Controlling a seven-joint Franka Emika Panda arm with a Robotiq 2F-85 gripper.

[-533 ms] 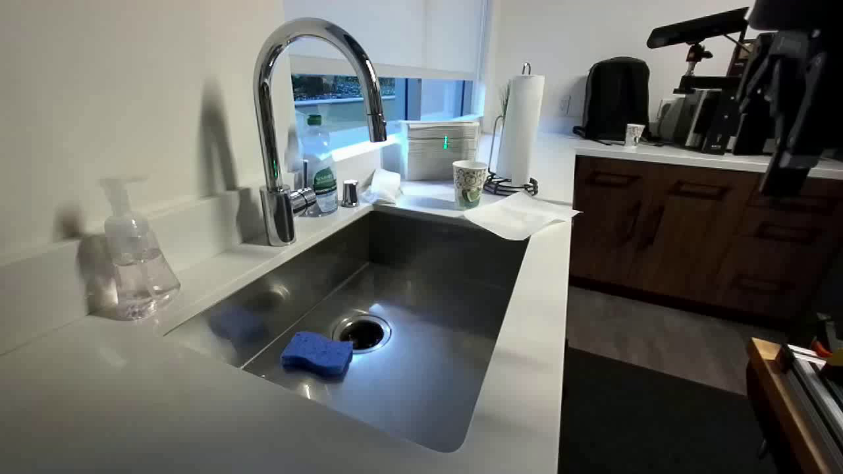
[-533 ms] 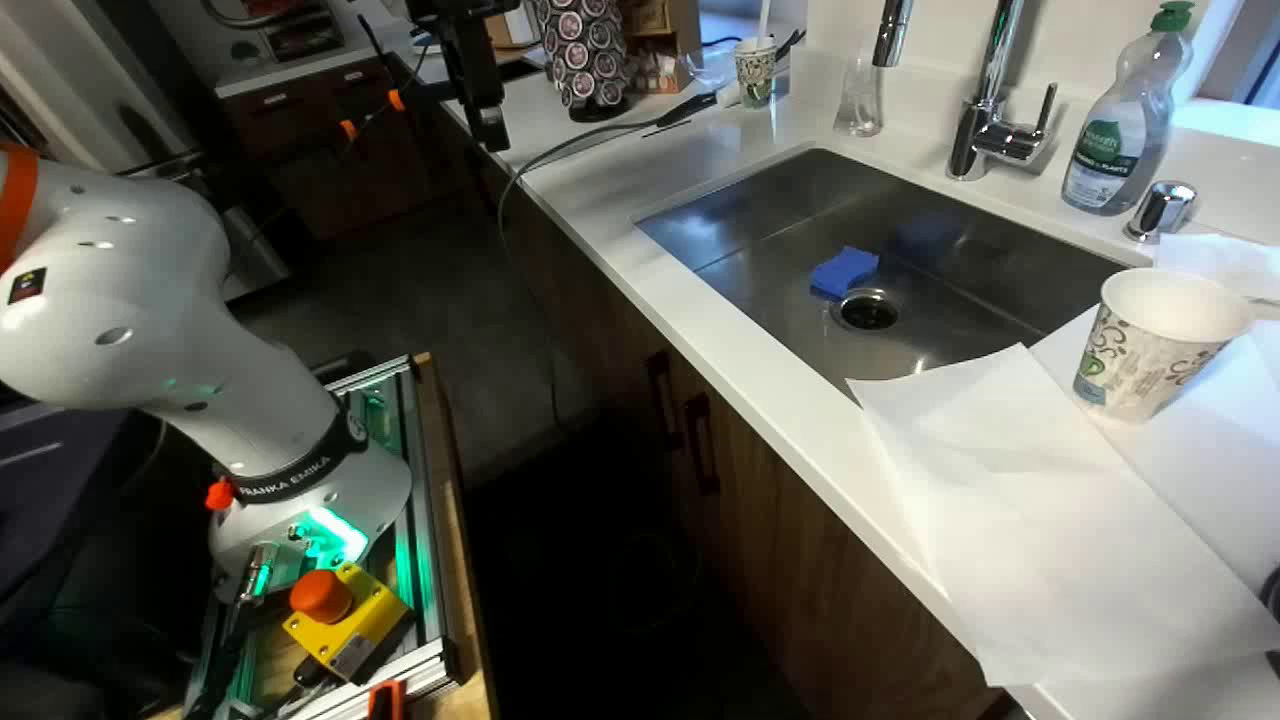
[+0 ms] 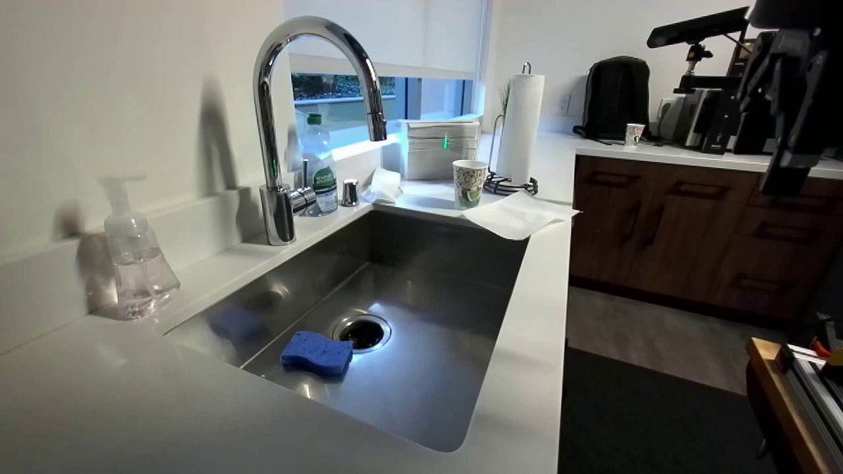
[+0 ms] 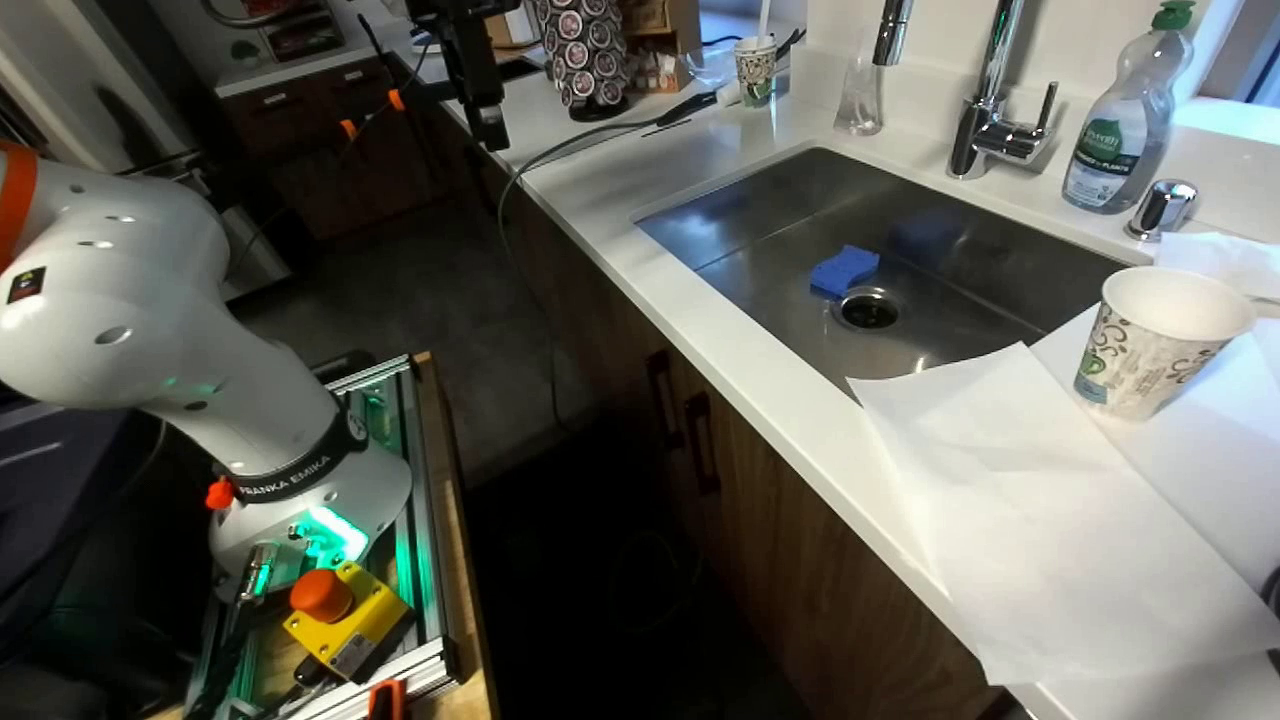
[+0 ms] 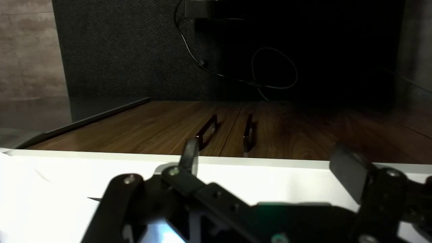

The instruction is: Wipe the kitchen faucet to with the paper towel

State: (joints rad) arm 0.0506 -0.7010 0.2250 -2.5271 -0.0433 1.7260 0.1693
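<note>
The chrome kitchen faucet (image 3: 268,118) rises behind the sink with its arched spout over it. In an exterior view only its lower stem and spout end show (image 4: 968,145). A small crumpled white paper towel (image 3: 384,186) (image 4: 1215,260) lies on the counter beyond the faucet, near the chrome cap; part of it also shows behind the cup. A larger flat white sheet (image 3: 517,216) lies at the sink's corner and reaches the counter edge (image 4: 1060,520). My gripper (image 5: 270,158) is open and empty in the wrist view, over the counter edge. It hangs at the edge of an exterior view (image 3: 784,145).
The steel sink (image 3: 428,395) holds a blue sponge (image 3: 317,353). Around it stand a pump soap bottle (image 3: 139,273), a green-capped dish soap bottle (image 3: 323,171), a paper cup (image 3: 469,184), a towel roll (image 3: 521,125) and a stack of folded towels (image 3: 440,155).
The gripper's outline has not shifted at the edge of an exterior view. Nothing else has visibly moved.
</note>
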